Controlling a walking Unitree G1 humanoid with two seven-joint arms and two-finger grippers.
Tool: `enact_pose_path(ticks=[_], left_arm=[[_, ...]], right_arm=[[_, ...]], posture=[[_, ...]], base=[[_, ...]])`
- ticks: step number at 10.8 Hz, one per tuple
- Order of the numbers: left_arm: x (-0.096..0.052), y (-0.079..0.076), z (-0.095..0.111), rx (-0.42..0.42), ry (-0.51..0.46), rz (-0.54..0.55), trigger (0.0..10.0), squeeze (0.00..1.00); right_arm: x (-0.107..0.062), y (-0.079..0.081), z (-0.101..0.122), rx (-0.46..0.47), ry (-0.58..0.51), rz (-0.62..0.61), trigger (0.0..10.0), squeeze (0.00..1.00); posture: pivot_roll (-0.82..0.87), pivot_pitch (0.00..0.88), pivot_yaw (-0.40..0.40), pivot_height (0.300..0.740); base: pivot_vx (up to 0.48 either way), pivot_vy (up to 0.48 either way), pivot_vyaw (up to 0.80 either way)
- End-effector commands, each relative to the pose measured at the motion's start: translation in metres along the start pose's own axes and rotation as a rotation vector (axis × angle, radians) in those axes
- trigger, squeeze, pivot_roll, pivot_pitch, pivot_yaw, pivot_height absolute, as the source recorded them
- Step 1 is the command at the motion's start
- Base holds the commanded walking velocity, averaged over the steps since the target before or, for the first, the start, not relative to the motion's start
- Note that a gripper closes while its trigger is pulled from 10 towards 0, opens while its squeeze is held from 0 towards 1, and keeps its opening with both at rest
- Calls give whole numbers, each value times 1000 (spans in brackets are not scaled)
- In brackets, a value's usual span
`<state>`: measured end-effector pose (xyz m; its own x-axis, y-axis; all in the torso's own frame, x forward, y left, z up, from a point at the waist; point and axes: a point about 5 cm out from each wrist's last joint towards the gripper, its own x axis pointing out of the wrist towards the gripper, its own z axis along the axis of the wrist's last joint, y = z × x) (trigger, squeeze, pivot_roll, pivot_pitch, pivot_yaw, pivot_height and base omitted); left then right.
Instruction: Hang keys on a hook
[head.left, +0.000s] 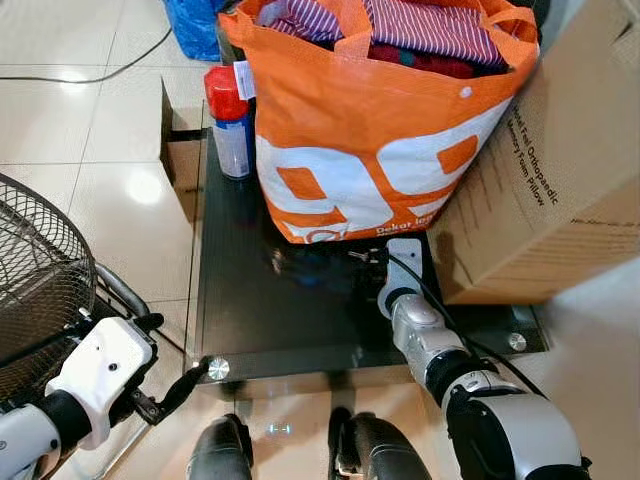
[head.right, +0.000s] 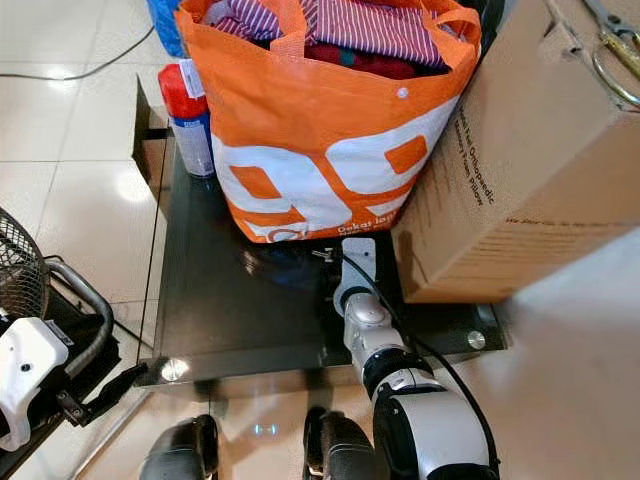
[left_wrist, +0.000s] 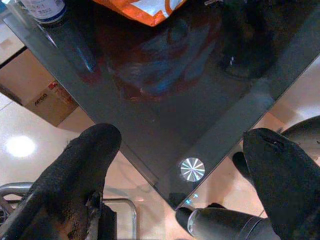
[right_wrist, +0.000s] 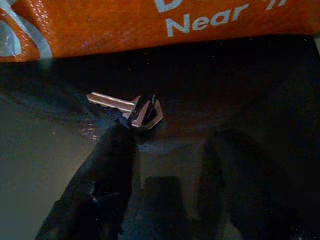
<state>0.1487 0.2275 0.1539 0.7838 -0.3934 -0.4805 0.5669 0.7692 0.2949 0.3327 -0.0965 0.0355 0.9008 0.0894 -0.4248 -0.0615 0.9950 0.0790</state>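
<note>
Right wrist view is showing the right hand (right_wrist: 165, 145) reaching with fingers apart toward the key (right_wrist: 131, 109), which is lying on the dark glass surface (head.left: 260, 320) just ahead of the fingertips, below the orange bag (head.left: 370, 130). Nothing is being gripped yet. The left hand (left_wrist: 185, 165) is hovering open off the near corner. Grasping, lifting and hanging are all remaining.
</note>
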Motion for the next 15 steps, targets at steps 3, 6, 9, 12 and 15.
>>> enact_pose_path(ticks=[3, 6, 9, 12, 15], left_arm=[[-6, -4, 1, -3, 12, -6, 10000, 478], [-8, -4, 0, -5, 20, -8, 10000, 482], [-8, -5, 1, -3, 21, -10, 10000, 478], [-9, -4, 1, -1, 24, -11, 10000, 482], [-9, -4, 1, 1, 27, -12, 10000, 478]], right_arm=[[-1, -3, -4, 21, 2, 4, 0, 0], [-1, 3, -1, 40, -25, 34, 0, 0], [-1, 5, -1, 39, -25, 45, 0, 0], [-1, 6, -1, 45, -26, 46, 0, 0], [-1, 7, -1, 52, -28, 45, 0, 0]], posture=[[185, 286, -106, 732], [186, 289, -106, 732], [190, 290, -104, 732], [194, 290, -101, 732], [198, 284, -96, 732]], base=[[0, 0, 0], [0, 0, 0], [0, 0, 0], [0, 0, 0], [0, 0, 0]])
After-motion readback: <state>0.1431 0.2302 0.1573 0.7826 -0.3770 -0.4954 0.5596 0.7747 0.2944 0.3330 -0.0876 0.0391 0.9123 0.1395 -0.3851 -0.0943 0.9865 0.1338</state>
